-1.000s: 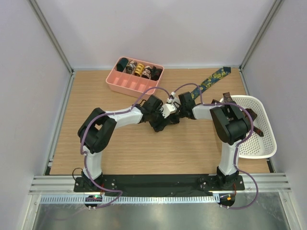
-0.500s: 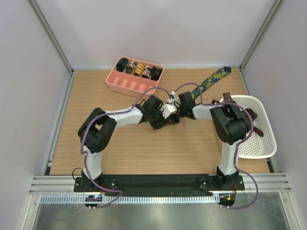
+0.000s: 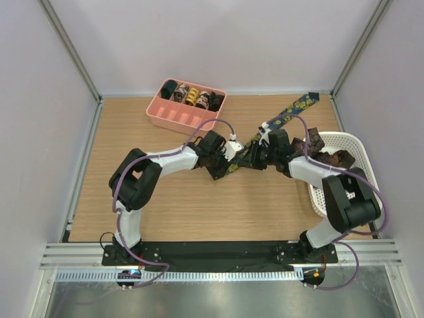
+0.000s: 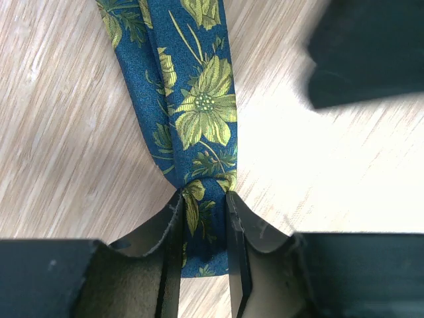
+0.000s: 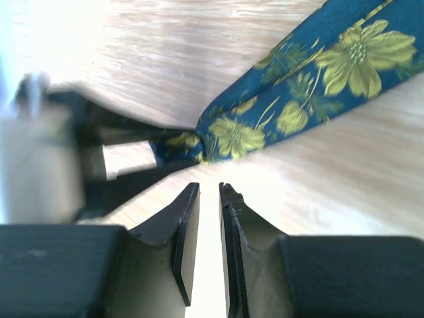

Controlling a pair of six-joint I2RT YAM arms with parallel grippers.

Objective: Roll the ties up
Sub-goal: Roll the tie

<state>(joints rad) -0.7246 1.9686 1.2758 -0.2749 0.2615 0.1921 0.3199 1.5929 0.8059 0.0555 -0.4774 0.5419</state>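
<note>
A navy tie (image 3: 291,111) with yellow-green flowers lies flat on the wood, running diagonally from the table's middle to the back right corner. My left gripper (image 3: 228,159) is shut on its narrow near end; in the left wrist view the fabric (image 4: 199,112) bunches between the fingertips (image 4: 204,199). My right gripper (image 3: 257,156) hovers just to the right of that end, slightly open with nothing between its jaws (image 5: 209,189). The right wrist view shows the tie (image 5: 318,86) lying ahead of it. Rolled ties (image 3: 192,97) sit in a pink tray (image 3: 173,119).
A white basket (image 3: 361,199) at the right edge holds brown ties (image 3: 334,159), which hang over its rim. The pink tray stands at the back, left of centre. Both forearms meet over the table's middle.
The left gripper has closed on the tie's end. The right gripper has opened, let the tie go and drawn back to the right, with its elbow swung out over the basket.
</note>
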